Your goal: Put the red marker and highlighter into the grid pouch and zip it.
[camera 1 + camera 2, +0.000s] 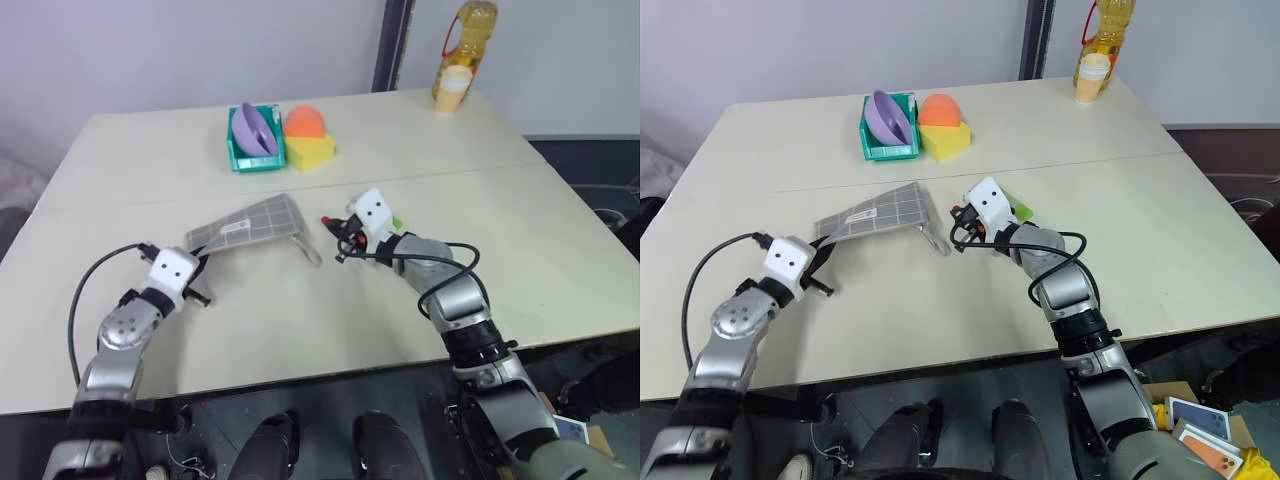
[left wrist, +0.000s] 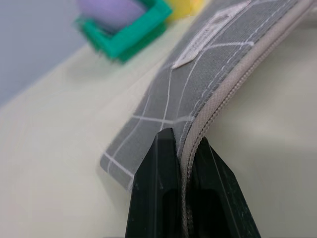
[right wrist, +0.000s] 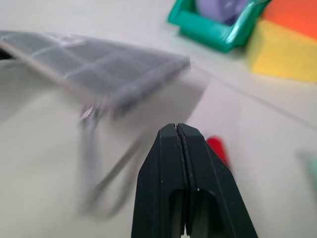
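Pouch (image 1: 250,222): mid-table, zipper edge pinched by left hand (image 2: 185,158). Right hand (image 3: 182,130) closed, empty (marker (image 3: 217,148) beside).

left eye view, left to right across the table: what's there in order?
left tool shut on the grid pouch → grid pouch → green bin → yellow block → right tool → paper cup
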You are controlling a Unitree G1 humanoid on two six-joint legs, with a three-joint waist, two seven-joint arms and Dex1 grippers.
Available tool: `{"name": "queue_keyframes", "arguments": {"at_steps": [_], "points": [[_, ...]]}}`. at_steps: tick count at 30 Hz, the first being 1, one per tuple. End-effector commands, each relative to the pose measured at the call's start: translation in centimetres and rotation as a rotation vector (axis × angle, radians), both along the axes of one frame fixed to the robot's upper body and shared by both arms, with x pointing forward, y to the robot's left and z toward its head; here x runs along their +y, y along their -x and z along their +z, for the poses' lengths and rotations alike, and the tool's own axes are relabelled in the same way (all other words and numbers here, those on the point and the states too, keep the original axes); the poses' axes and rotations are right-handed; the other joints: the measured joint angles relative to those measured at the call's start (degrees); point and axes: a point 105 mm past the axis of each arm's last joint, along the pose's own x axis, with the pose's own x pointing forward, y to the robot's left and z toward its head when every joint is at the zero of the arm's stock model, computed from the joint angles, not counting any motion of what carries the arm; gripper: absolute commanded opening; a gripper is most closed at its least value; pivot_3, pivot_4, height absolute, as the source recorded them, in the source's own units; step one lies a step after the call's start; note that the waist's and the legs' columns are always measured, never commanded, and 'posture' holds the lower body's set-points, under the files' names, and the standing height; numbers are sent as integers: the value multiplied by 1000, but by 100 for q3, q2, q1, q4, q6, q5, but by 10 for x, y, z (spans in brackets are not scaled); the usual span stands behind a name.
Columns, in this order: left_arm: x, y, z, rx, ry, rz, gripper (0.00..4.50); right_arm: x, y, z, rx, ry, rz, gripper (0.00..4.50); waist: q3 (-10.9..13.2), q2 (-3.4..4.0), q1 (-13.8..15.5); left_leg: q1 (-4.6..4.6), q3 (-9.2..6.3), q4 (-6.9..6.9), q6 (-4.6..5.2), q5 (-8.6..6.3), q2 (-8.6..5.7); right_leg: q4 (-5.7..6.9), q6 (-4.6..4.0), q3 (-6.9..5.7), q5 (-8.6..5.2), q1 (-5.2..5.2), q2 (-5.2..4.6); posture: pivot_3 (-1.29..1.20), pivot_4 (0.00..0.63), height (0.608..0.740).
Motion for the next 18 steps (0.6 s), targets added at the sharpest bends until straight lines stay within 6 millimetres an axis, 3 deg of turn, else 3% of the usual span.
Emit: {"name": "queue_keyframes", "arguments": {"at_steps": [1,8,12,16,18], "points": [[-3,8,18,-20,17,57,44,3,7,18,-33,-50,28,0,0,0,10,0,-3,2,0,0,1,0,-2,0,1,1,2,0,150,740],[-20,9,19,15,50,85,44,13,13,3,48,-58,42,0,0,0,107,3,-4,11,-1,0,0,-4,-4,-2,2,8,3,0,150,740],[-32,9,20,17,51,59,0,21,12,-3,82,-71,33,1358,0,0,147,3,-3,8,-1,0,0,-4,-4,-1,2,6,3,0,150,740],[-38,8,22,17,54,40,0,29,9,-9,80,-57,14,3395,0,0,161,3,-3,8,-2,0,0,-6,-4,-2,2,7,3,0,150,740],[-40,8,22,17,54,33,0,32,6,-12,88,-56,0,3395,0,0,165,3,-3,9,-2,-1,-1,-7,-4,-1,2,8,2,0,150,740]]}}
